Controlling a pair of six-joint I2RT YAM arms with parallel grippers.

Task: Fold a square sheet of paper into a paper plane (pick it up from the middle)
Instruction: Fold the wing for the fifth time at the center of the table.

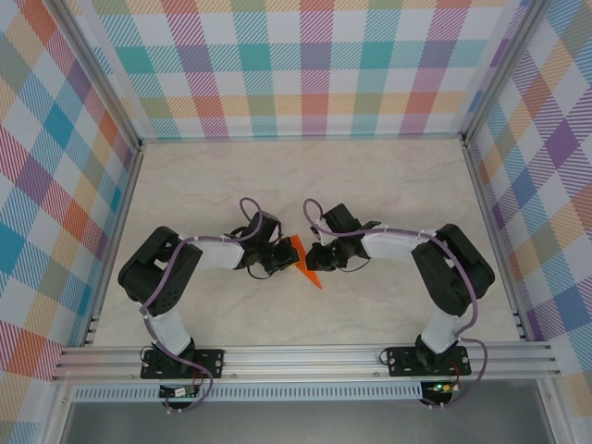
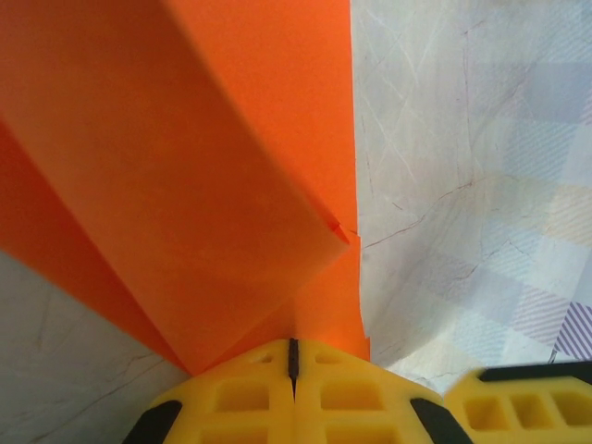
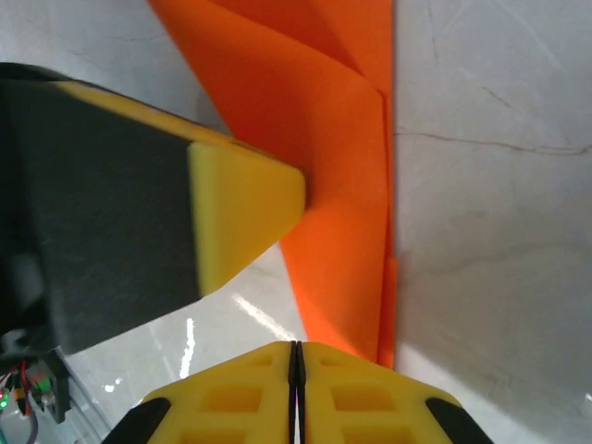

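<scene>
Paper plane [image 1: 303,262], bright orange and half-folded, lies mid-frame on the pale marbled worktop [image 1: 370,185] between the clenched left hand [image 2: 292,356] and slightly open right hand [image 3: 296,356]; any sideways drag could skew its creases or tear it.

Both arms are bent inward over the pale marbled table [image 1: 305,176], which is enclosed by checked walls [image 1: 314,65]. The left gripper [image 1: 276,263] and right gripper [image 1: 321,260] are brought close together, with the folded orange paper [image 1: 303,262] seen between them, its point directed toward the near edge.
</scene>
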